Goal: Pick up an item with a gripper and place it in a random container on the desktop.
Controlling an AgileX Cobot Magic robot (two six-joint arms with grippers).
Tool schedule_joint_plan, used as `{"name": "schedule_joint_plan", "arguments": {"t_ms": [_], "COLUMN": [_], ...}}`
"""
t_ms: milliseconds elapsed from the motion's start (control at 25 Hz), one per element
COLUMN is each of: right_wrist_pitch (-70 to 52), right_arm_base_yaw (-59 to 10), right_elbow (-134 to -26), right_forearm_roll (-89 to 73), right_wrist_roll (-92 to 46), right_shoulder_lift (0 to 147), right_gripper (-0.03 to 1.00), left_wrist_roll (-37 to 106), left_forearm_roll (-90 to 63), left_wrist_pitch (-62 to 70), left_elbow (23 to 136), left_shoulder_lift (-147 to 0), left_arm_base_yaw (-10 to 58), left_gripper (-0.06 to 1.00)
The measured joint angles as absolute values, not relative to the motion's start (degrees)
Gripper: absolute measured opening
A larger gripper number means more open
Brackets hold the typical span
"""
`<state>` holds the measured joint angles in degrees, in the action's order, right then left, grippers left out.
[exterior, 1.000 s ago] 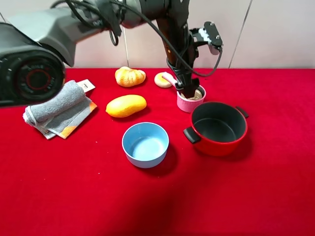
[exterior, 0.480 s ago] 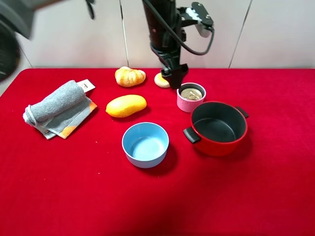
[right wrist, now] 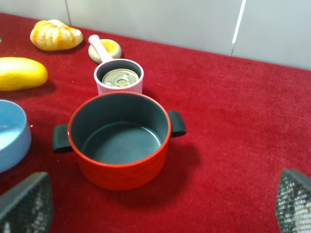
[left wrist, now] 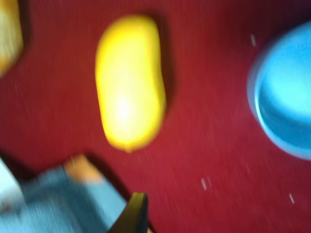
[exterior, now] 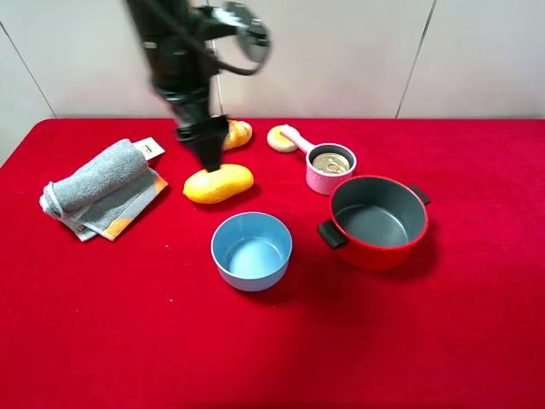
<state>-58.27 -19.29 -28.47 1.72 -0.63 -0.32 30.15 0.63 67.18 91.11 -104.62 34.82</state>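
Observation:
The tin can [exterior: 330,161] with its silvery pull-tab lid stands inside the pink saucepan [exterior: 326,181] on the red cloth; both show in the right wrist view, can [right wrist: 119,77] and saucepan [right wrist: 119,89]. My left gripper [exterior: 209,158] hangs empty high above the table near the yellow mango [exterior: 218,183], well left of the saucepan. The left wrist view is blurred and shows only one fingertip [left wrist: 132,216], so its opening is unclear. My right gripper [right wrist: 158,208] is open and empty, its pads [right wrist: 24,204] wide apart in front of the red pot.
A red pot [exterior: 379,223] stands right of the saucepan and a blue bowl [exterior: 251,251] in front of the mango. A bread roll [exterior: 238,132] and a round pastry [exterior: 278,139] lie at the back. A rolled grey towel [exterior: 98,181] lies at the left.
My left gripper rose out of the pink saucepan, leaving the can inside, and swung left to high up near the mango. The other objects did not move.

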Motion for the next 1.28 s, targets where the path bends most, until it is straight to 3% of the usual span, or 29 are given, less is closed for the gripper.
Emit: {"name": "schedule_joint_plan", "arguments": {"t_ms": [480,1280], "right_wrist_pitch": [-58.27,-58.27], "right_arm_base_yaw": [-19.29,-19.29], "right_elbow": [-28.47,-28.47], "right_forearm_roll": [1.72,1.72], "right_wrist_roll": [-0.63,-0.63], "right_shoulder_lift": [-0.32,-0.32], "right_gripper": [0.69,0.69], "left_wrist_roll": [22.09,15.98], "left_forearm_roll": [0.74,-6.32], "left_wrist_pitch": [67.18,62.76], "left_elbow": [66.92,35.15], "left_shoulder_lift": [-78.48,-42.02], "left_arm_base_yaw": [29.26,29.14], "left_gripper": [0.97,0.97]}}
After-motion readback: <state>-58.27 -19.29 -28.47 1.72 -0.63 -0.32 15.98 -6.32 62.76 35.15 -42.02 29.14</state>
